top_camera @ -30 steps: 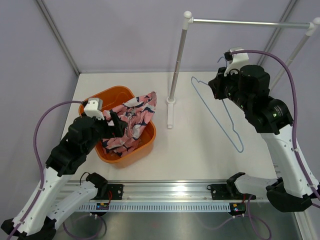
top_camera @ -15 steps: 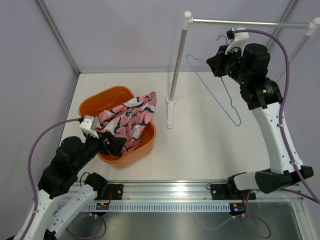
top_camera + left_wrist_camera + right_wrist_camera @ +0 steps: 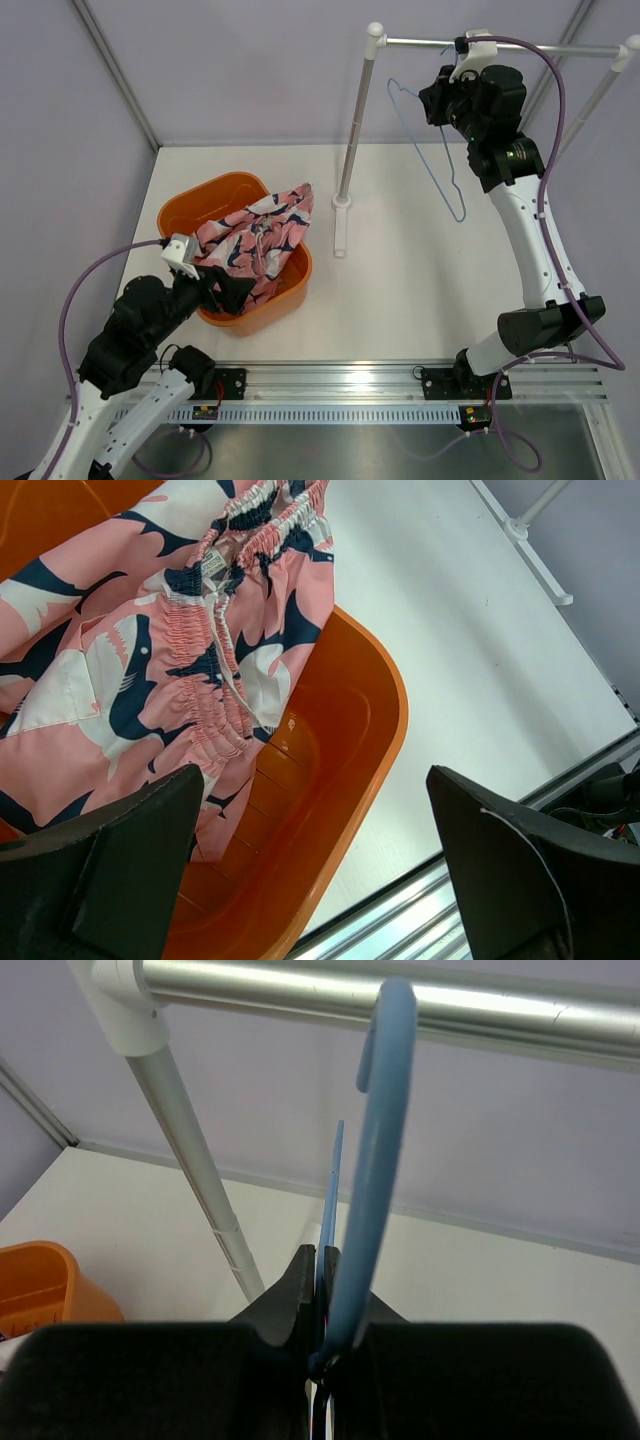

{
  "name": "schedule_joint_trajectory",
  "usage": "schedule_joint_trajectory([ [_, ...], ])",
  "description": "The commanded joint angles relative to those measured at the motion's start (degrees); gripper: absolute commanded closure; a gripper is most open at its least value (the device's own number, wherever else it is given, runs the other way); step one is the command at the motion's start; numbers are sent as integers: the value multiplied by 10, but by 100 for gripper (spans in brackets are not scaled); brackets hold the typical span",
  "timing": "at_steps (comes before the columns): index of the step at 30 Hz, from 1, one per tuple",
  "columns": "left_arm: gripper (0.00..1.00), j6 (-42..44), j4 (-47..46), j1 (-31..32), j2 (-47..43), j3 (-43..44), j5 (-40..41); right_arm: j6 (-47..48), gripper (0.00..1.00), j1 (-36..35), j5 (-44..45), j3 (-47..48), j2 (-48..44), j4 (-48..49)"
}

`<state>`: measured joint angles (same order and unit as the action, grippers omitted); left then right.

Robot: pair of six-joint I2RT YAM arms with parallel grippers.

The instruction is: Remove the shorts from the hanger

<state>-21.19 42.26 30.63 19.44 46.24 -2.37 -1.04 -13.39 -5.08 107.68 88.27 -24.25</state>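
The pink shorts (image 3: pixel 255 240) with navy and white print lie in the orange basket (image 3: pixel 290 292), partly draped over its rim; they also show in the left wrist view (image 3: pixel 150 670). My left gripper (image 3: pixel 232 291) is open and empty, at the basket's near rim. My right gripper (image 3: pixel 440 102) is shut on the light-blue hanger (image 3: pixel 428 148), which it holds high up by the clothes rail (image 3: pixel 500 45). In the right wrist view the hanger's hook (image 3: pixel 375 1110) reaches up to just in front of the rail (image 3: pixel 300 985). The hanger is bare.
The rail's upright post (image 3: pixel 355 130) stands on a white foot (image 3: pixel 340 230) in the middle of the table. The basket (image 3: pixel 350 770) sits at the left. A metal track (image 3: pixel 330 385) runs along the near edge.
My right gripper has lifted the hanger up and back toward the rail. My left arm pulled back from the shorts to the basket's near rim, then held still.
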Motion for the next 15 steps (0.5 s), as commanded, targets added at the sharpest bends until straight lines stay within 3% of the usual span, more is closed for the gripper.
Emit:
schedule_joint_trajectory([
  [1, 1, 5, -31, 7, -9, -2, -18, -6, 100, 4, 22, 36, 4, 61],
  [15, 1, 0, -28, 34, -9, -2, 0, -29, 100, 27, 18, 192, 130, 5],
])
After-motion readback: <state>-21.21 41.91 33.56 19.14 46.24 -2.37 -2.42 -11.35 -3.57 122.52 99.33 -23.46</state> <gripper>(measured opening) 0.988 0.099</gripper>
